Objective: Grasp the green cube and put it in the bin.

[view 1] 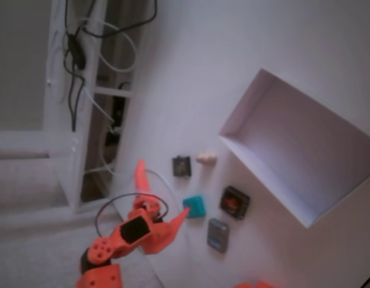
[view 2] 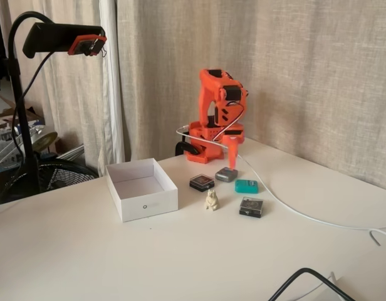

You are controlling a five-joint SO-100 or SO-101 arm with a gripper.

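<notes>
- Gripper spread wide beside green cube in a fixed view; the other shows a camera stand.
- White table, curtain behind; bin apart.

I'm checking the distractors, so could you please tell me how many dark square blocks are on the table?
2. In both fixed views, one dark square block lies nearest the bin; the other lies beside the small cream figurine. None seems hidden.
</notes>
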